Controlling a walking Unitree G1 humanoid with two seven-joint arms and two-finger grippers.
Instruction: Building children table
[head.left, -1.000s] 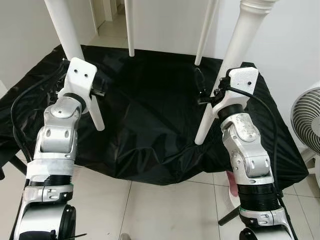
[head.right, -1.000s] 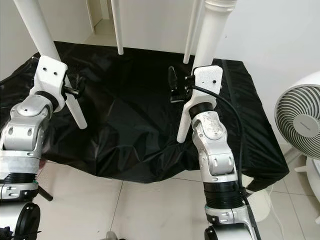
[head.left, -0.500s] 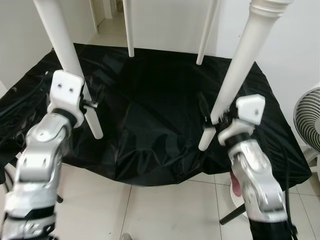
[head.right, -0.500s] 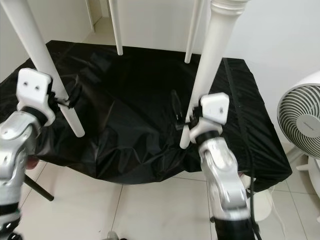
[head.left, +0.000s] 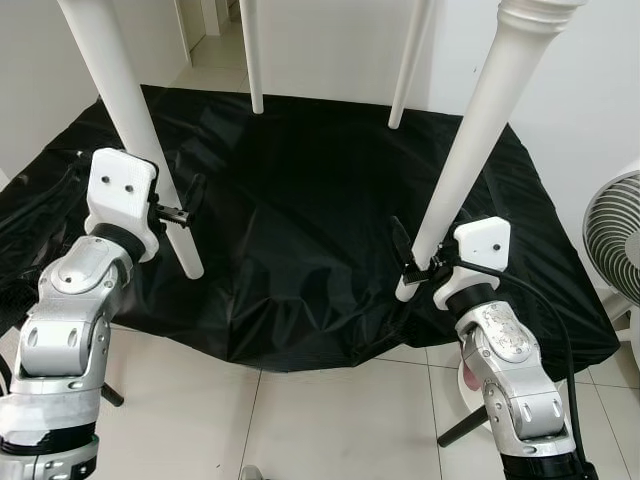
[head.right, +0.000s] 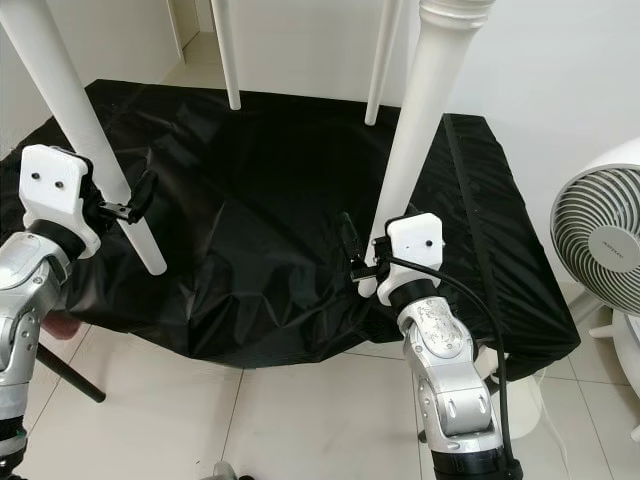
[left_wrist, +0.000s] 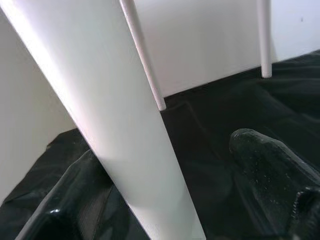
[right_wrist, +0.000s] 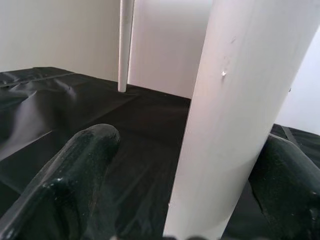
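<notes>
Table legs are what both arms are busy with: four white ones rise over the black sheet (head.left: 300, 200) that covers the tabletop, two thin ones at the far side and two thick ones near the robot. Left gripper (head.left: 178, 213) sits low on the near left leg (head.left: 130, 120), forearm raised from the elbow and angled inward, white wrist block pressed against the leg's outer side; the left wrist view has the leg running straight between the two black fingers (left_wrist: 270, 165), one either side, so it's clamped on. That leg leans, top tipped away to the left, rounded foot down on the sheet. Over on the other side, the right gripper (head.left: 412, 262) is open around the near right leg (head.left: 480, 130) just above its foot, arm bent up from below with the wrist tucked close behind the leg; in the right wrist view the fingers (right_wrist: 75, 175) bracket the white shaft on both sides. This leg tilts too, turned collar at the top leaning off to the right. A white fan (head.right: 600, 250) stands on the tiles beside the sheet's right edge
</notes>
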